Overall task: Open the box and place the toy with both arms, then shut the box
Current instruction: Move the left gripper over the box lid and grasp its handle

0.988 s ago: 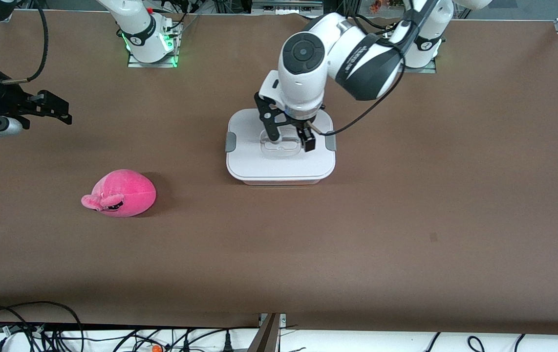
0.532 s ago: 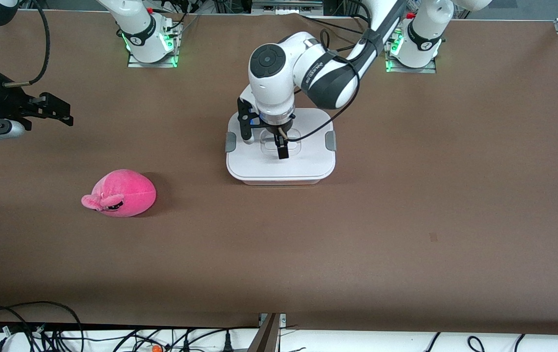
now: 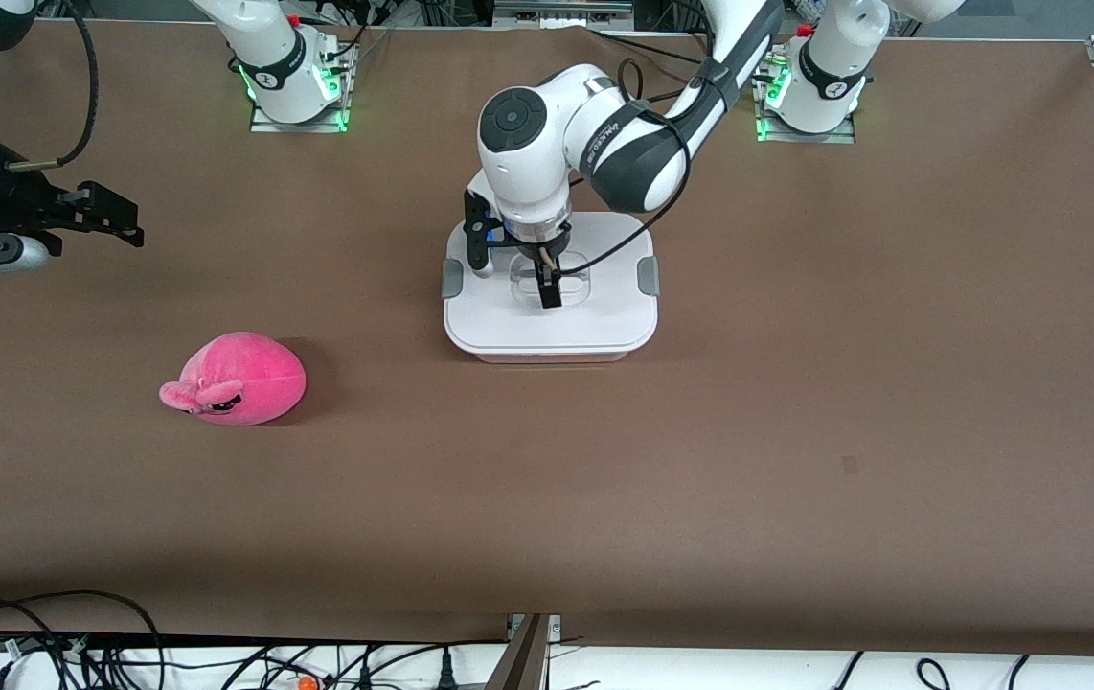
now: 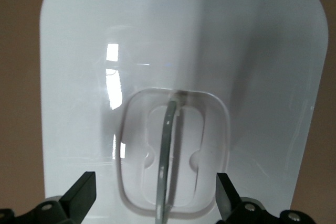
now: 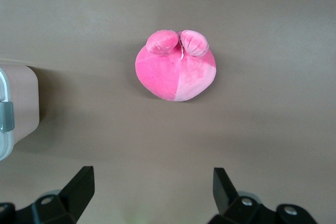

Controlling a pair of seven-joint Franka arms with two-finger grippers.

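Box (image 3: 550, 321): closed, white lid on, upper centre of the front view.
Left gripper (image 3: 514, 276): over the lid's clear handle (image 4: 173, 153), fingers apart, holding nothing.
Toy (image 3: 239, 379): on the table (image 3: 796, 431), lower left of the box, well apart from it.
Right gripper (image 3: 116, 220): at the upper left edge, above the table, fingers apart, empty, waiting.

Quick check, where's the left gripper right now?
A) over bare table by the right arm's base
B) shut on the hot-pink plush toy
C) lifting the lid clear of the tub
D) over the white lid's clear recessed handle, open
D: the left gripper hangs open over the clear recessed handle of the white lid, which is on the translucent pink plastic box; the hot-pink plush toy lies untouched on the table.
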